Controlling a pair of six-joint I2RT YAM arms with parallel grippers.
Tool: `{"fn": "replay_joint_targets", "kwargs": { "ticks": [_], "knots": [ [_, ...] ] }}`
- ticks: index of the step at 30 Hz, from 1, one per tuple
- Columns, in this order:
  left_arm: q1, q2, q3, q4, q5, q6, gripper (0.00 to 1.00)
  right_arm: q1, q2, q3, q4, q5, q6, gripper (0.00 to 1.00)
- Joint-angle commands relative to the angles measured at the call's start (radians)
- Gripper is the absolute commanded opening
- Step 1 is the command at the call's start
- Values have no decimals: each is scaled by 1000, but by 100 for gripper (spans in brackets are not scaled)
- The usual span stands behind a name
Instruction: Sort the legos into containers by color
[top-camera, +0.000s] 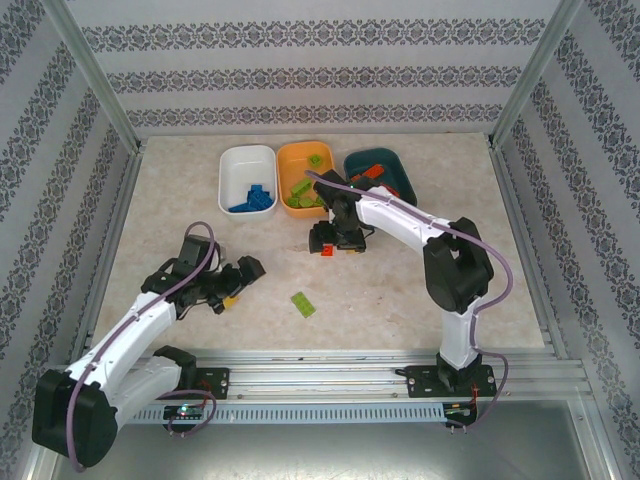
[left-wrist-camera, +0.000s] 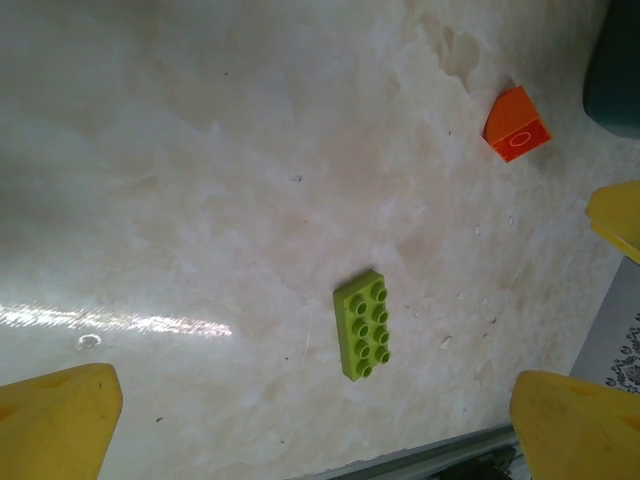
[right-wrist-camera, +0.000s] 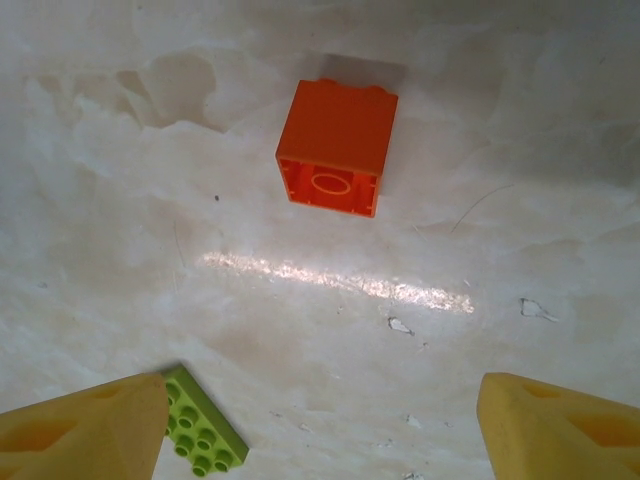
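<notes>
Right pincer (right-wrist-camera: 320, 385): jaws wide, nothing held, hanging low over the table (right-wrist-camera: 120, 250). Orange brick (right-wrist-camera: 335, 147) lies straight ahead of it, on the centre line between my fingers and apart from both. It is tipped on its side with the hollow underside facing the wrist. It is squarish, so there is no long axis to match.

Left pincer (left-wrist-camera: 315, 420): jaws fully wide, empty. Green brick (left-wrist-camera: 363, 325) sits just ahead, slightly right of centre, studs up. Its long axis runs roughly away from me, so the jaws would close across the short sides.

Judgement: right arm is nearer the orange brick and takes it, carrying it back to the teal tub (top-camera: 380, 172). The left arm takes the green one to the orange tub (top-camera: 296, 156), where the green ones lie.
</notes>
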Motion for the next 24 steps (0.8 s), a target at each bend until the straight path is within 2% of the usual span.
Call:
{"fn": "replay_joint_targets", "kwargs": {
  "ticks": [1,14,24],
  "knots": [
    [22,-40,-11,-80,5,30,100,17,34,44,-43,34,20,81],
    [76,-58,9,-201,-23,89,100,27,115,103,-60,59,33,79],
    [91,-31,36,-231,-55,127,100,25,184,170,-75,69,27,66]
  ]
}}
